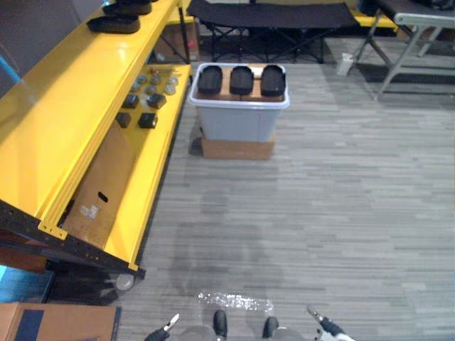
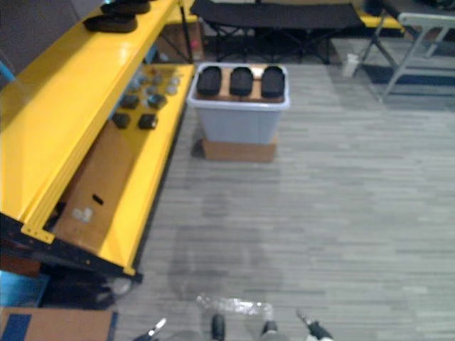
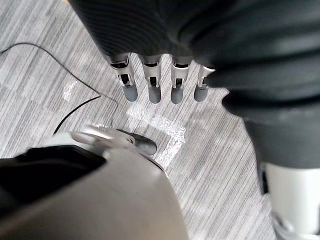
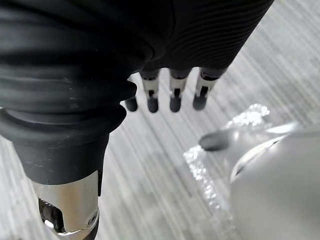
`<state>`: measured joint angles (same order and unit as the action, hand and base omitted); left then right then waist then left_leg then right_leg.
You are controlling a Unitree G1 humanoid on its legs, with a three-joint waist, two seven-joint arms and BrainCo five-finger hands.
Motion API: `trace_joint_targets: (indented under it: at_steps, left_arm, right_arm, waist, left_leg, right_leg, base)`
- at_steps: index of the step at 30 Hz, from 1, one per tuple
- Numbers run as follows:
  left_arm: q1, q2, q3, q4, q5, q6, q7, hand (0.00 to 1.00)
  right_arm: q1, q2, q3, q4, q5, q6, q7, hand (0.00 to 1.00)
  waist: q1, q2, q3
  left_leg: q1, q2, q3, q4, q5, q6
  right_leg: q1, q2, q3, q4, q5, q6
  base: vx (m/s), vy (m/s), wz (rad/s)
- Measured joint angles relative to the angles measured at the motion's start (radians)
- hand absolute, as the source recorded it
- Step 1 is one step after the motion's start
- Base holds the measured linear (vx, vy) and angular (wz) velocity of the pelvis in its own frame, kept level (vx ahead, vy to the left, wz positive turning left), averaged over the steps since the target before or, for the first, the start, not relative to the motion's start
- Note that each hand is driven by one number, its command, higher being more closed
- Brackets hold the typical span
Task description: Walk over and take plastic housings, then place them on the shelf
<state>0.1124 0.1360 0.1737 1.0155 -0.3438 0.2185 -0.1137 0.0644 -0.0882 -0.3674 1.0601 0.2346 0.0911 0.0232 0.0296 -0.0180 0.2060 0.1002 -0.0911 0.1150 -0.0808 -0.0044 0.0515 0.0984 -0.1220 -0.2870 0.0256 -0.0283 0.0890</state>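
Observation:
Three black plastic housings (image 1: pixel 241 79) lie side by side on a board across the top of a pale grey bin (image 1: pixel 238 122), some way ahead on the floor. More black housings (image 1: pixel 114 23) rest on the top level of the yellow shelf (image 1: pixel 64 106) along the left. My left hand (image 3: pixel 154 87) hangs low at my side with straight fingers and holds nothing. My right hand (image 4: pixel 174 96) hangs the same way on the other side, also bare. Both hands are far from the bin.
The bin stands on a brown cardboard box (image 1: pixel 237 148). Small black and round grey parts (image 1: pixel 147 99) and a cardboard sheet (image 1: pixel 99 186) lie on the shelf's lower level. A black folding cot (image 1: pixel 274 18) and grey table legs (image 1: pixel 405 50) stand at the back. Grey plank floor lies between.

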Motion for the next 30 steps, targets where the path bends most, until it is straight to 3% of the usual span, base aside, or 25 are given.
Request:
trace_joint_targets:
  at_steps: [3, 12, 16, 20, 23, 24, 26, 28, 30]
  left_arm:
    - [0.001, 0.009, -0.002, 0.0, 0.003, -0.006, -0.012, 0.0]
    - [0.008, 0.005, 0.0, 0.026, 0.036, -0.037, -0.024, 0.0]
    - [0.023, 0.004, 0.003, 0.026, -0.034, -0.04, -0.026, 0.0]
    - [0.028, 0.008, 0.002, 0.026, -0.045, -0.04, -0.04, 0.0]
    - [0.028, 0.01, 0.003, 0.026, -0.052, -0.037, -0.04, 0.0]
    - [0.021, 0.007, 0.003, 0.026, -0.056, -0.033, -0.039, 0.0]
    - [0.002, 0.003, 0.007, 0.027, -0.132, -0.016, -0.025, 0.0]
    - [0.0, -0.001, 0.049, 0.028, -0.185, 0.007, 0.002, 0.0]
    - [-0.004, -0.021, 0.1, 0.027, -0.201, 0.011, 0.003, 0.0]
  right_arm:
    - [-0.016, 0.016, 0.001, 0.003, -0.014, -0.001, 0.001, 0.0]
    - [-0.039, 0.019, 0.005, 0.014, -0.022, 0.003, 0.001, 0.0]
    - [-0.021, 0.017, 0.004, 0.017, -0.022, 0.011, 0.001, 0.0]
    - [0.008, 0.02, -0.012, 0.017, -0.022, 0.024, 0.004, 0.0]
    - [0.02, 0.036, -0.043, 0.022, -0.031, 0.046, 0.021, 0.0]
    - [0.018, 0.034, -0.066, 0.025, -0.034, 0.052, 0.027, 0.0]
    - [0.022, 0.036, -0.084, 0.026, -0.013, 0.06, 0.036, 0.0]
    - [0.055, 0.052, -0.084, 0.02, 0.028, 0.053, 0.041, 0.0]
    - [0.089, 0.071, -0.095, 0.012, 0.027, 0.035, 0.041, 0.0]
  waist:
    - [-0.001, -0.014, -0.011]
    - [0.0, -0.01, -0.008]
    - [0.002, -0.012, -0.009]
    - [0.003, -0.026, -0.004]
    - [0.004, -0.029, 0.0]
    - [0.001, -0.012, 0.011]
    - [0.0, 0.006, 0.042]
    - [0.01, -0.001, 0.041]
    - [0.015, -0.011, 0.037]
  left_leg:
    - [0.009, -0.007, 0.004, 0.0, 0.0, 0.0]
    - [0.052, 0.006, 0.062, -0.006, -0.008, -0.005]
    - [0.055, 0.012, 0.087, -0.006, -0.017, -0.003]
    - [0.061, -0.002, 0.092, -0.005, -0.032, 0.02]
    - [0.075, -0.005, 0.09, -0.005, -0.042, 0.033]
    - [0.074, 0.017, 0.084, 0.013, -0.059, 0.046]
    - [0.06, 0.073, 0.081, 0.081, -0.106, 0.04]
    - [0.026, 0.122, 0.069, 0.178, -0.172, 0.028]
    - [0.01, 0.137, 0.052, 0.248, -0.222, -0.001]
  right_leg:
    - [0.011, 0.0, 0.0, -0.005, 0.002, 0.002]
    - [0.036, 0.01, 0.049, -0.017, 0.011, -0.006]
    - [0.028, 0.016, 0.072, -0.019, 0.004, -0.008]
    - [-0.014, -0.015, 0.068, 0.076, -0.04, 0.031]
    - [-0.011, -0.027, 0.069, 0.104, -0.015, 0.06]
    - [-0.066, -0.017, 0.068, 0.19, -0.018, 0.052]
    - [-0.093, 0.028, 0.064, 0.171, -0.035, 0.019]
    - [-0.15, 0.051, 0.048, 0.163, -0.032, 0.014]
    - [-0.183, 0.053, 0.04, 0.182, -0.032, 0.009]
  base:
    - [0.06, 0.006, 0.0]
    - [-0.03, 0.002, -0.17]
    - [-0.09, 0.003, -0.19]
    - [0.0, 0.053, -0.09]
    - [0.06, 0.093, -0.02]
    - [0.0, 0.076, 0.02]
    - [-0.16, 0.105, 0.05]
    - [-0.19, 0.092, 0.1]
    - [-0.07, 0.026, 0.24]
